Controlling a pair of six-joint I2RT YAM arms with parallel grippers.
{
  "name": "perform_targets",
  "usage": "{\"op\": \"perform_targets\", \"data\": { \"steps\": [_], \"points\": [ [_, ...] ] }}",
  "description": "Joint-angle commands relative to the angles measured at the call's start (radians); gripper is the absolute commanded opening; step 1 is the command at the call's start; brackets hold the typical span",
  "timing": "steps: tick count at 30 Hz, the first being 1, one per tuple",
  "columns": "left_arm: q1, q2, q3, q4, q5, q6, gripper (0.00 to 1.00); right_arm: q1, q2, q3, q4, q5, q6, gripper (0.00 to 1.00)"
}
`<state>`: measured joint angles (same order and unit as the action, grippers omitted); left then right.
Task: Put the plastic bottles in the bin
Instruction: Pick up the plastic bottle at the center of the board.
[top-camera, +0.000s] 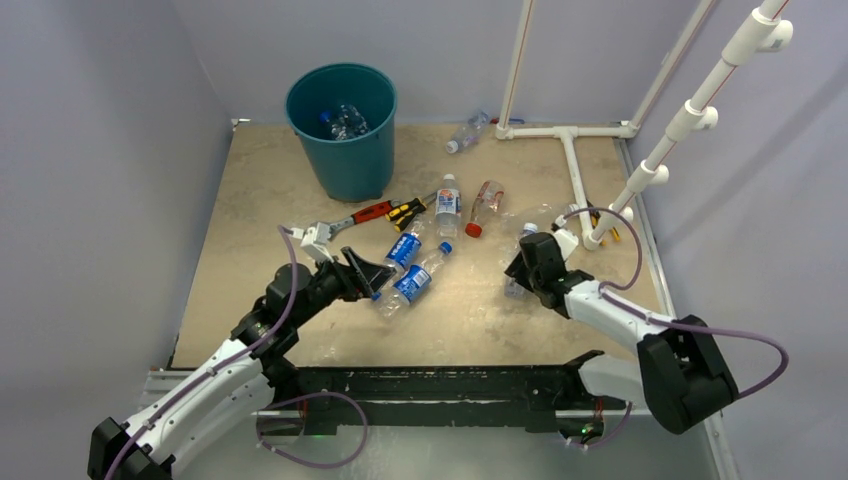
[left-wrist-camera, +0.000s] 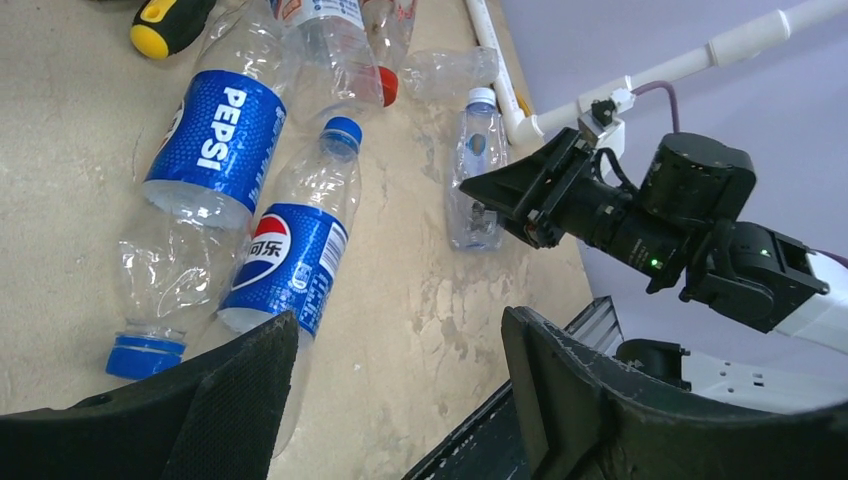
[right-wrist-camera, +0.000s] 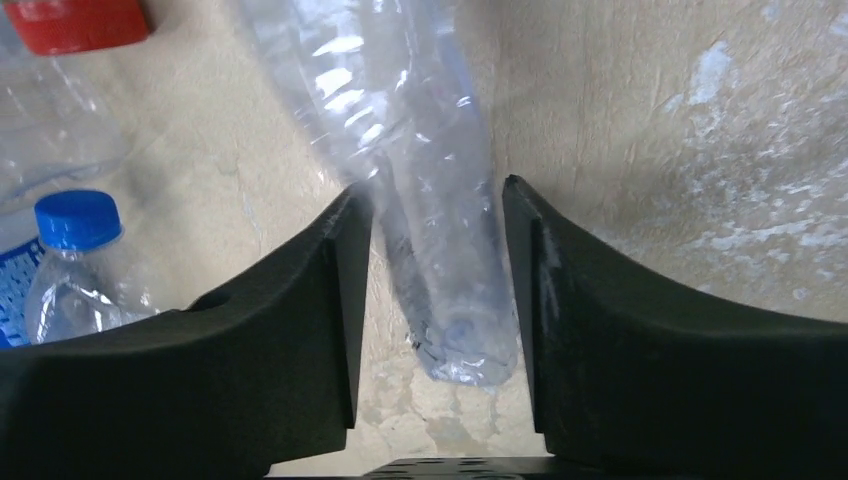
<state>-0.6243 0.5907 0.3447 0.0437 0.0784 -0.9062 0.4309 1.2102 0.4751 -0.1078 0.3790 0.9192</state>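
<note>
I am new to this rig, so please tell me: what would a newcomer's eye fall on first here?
The teal bin stands far left on the table, a few bottles already inside. Blue-labelled Pepsi bottles lie mid-table, just ahead of the open left gripper. The right gripper straddles a clear bottle lying flat.

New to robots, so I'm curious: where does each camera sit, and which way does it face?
Top external: above and behind, looking down on the table, bin, left gripper and right gripper.
Left wrist: on the left arm, facing across the Pepsi bottles toward the right gripper; left gripper below.
Right wrist: looking down at a clear bottle between its fingers.
Shared: both wrist views show that clear bottle.
</note>
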Motion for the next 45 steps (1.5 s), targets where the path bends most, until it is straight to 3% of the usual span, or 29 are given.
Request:
{"op": "perform_targets", "data": {
  "steps": [1, 7, 15, 18, 23, 30, 37, 45],
  "points": [
    [-0.003, -0.009, 0.042, -0.032, -0.001, 0.016, 0.73, 0.007, -0.099, 0.009, 0.0, -0.05, -0.083, 0.47],
    [-0.002, -0.044, 0.124, -0.145, -0.056, 0.076, 0.73, 0.103, -0.391, 0.016, 0.017, -0.167, -0.186, 0.36],
    [-0.002, -0.028, 0.241, -0.112, -0.102, 0.134, 0.74, 0.2, -0.658, -0.047, 0.19, -0.473, -0.397, 0.28],
    [-0.002, -0.018, 0.256, -0.064, -0.092, 0.144, 0.74, 0.203, -0.715, -0.092, 0.263, -0.614, -0.441, 0.26],
    [-0.001, -0.013, 0.226, 0.182, 0.007, 0.128, 0.77, 0.201, -0.803, -0.187, 0.492, -0.825, -0.428, 0.18],
    [-0.002, 0.077, 0.192, 0.506, 0.194, 0.044, 0.79, 0.203, -0.769, -0.268, 0.81, -0.891, -0.324, 0.0],
    [-0.002, 0.263, 0.242, 0.643, 0.349, -0.052, 0.79, 0.203, -0.653, -0.3, 1.072, -0.936, -0.217, 0.0],
    [-0.037, 0.335, 0.21, 0.789, 0.386, -0.103, 0.78, 0.209, -0.641, -0.312, 1.123, -0.918, -0.19, 0.0]
  ]
}}
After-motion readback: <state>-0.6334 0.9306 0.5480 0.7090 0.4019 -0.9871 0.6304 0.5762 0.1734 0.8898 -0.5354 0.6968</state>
